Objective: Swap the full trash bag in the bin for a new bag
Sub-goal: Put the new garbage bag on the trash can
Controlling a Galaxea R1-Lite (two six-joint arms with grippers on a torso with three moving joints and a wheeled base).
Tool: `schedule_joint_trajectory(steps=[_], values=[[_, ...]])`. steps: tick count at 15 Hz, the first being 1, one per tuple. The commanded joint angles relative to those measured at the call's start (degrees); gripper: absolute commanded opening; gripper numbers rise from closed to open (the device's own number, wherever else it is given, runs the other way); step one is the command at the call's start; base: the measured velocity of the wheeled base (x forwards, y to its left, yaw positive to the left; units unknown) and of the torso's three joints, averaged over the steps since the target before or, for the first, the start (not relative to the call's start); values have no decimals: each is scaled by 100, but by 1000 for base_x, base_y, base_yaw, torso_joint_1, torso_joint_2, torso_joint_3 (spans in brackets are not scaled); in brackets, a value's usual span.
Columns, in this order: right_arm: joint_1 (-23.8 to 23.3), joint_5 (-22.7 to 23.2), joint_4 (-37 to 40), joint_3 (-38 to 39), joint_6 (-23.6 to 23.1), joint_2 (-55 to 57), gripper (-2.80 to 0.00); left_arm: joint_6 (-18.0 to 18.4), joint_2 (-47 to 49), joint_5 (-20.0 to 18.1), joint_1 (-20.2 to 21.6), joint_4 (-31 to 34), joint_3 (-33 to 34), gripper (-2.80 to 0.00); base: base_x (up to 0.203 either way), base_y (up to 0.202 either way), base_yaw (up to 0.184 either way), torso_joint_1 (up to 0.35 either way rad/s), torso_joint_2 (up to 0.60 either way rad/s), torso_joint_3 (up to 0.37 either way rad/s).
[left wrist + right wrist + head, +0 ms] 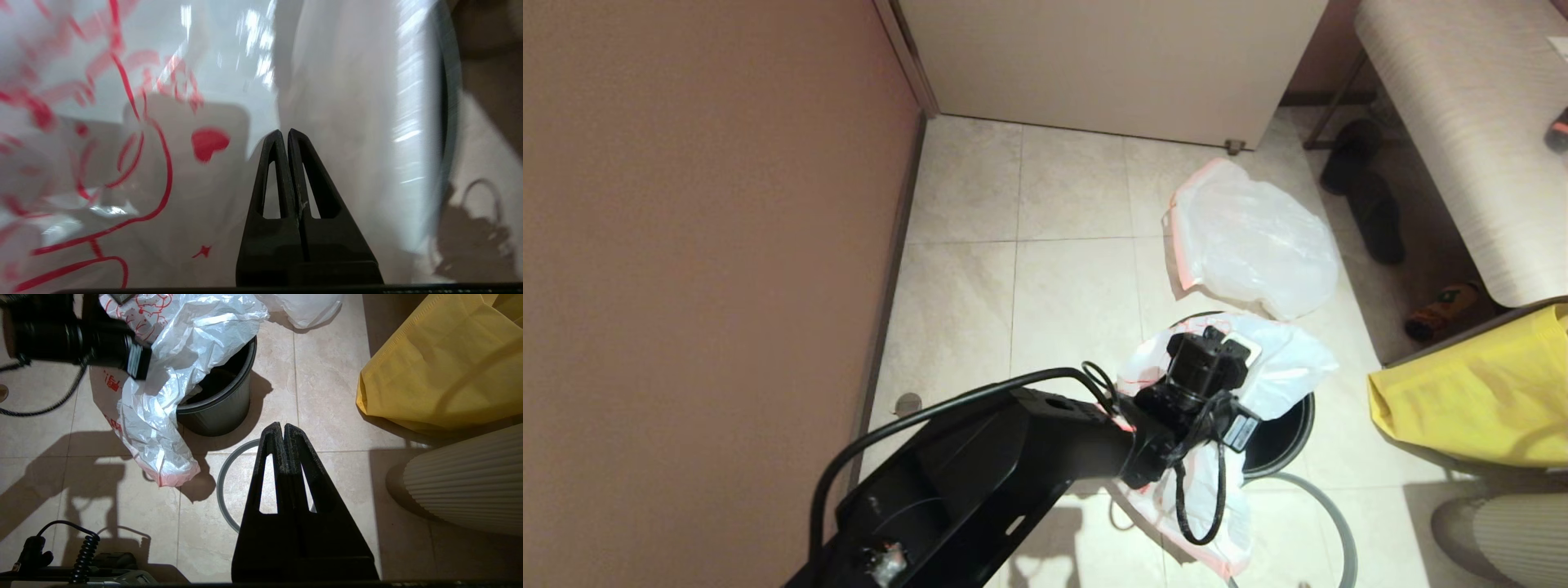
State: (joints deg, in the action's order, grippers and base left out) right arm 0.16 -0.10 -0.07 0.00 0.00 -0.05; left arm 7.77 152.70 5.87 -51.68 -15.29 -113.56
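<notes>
Beige tiled floor (1070, 286), brown wall (686, 245) at left. New bag (1282, 367), red-printed, crumpled, draped over bin (220, 412). Left pincer (284, 132) clenched on nothing against it; right pincer (280, 426) clenched, parked.

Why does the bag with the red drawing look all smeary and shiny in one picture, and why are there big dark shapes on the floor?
Left wrist view: the new bag fills the frame close up, so its red print looks blurred, with white glare streaks. Right wrist view: strong light throws hard shadows of the arm and the bin onto the floor tiles. Head view: sharper, softer shadows.
</notes>
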Motion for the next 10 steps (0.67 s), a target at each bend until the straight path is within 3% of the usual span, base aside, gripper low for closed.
schedule_joint_trajectory(steps=[1, 3, 6, 10], values=[[2, 1, -1, 0, 0, 5, -280, 352, 884, -255, 405, -67, -25, -280, 0, 0, 0, 0, 0, 0], [2, 1, -1, 0, 0, 5, -280, 406, 1089, -553, 607, 12, -34, -280, 0, 0, 0, 0, 0, 0], [2, 5, -1, 0, 0, 5, -280, 418, 1335, -543, 615, 99, -35, -280, 0, 0, 0, 0, 0, 0], [2, 1, -1, 0, 0, 5, -280, 410, 942, -528, 579, 129, -35, -280, 0, 0, 0, 0, 0, 0]])
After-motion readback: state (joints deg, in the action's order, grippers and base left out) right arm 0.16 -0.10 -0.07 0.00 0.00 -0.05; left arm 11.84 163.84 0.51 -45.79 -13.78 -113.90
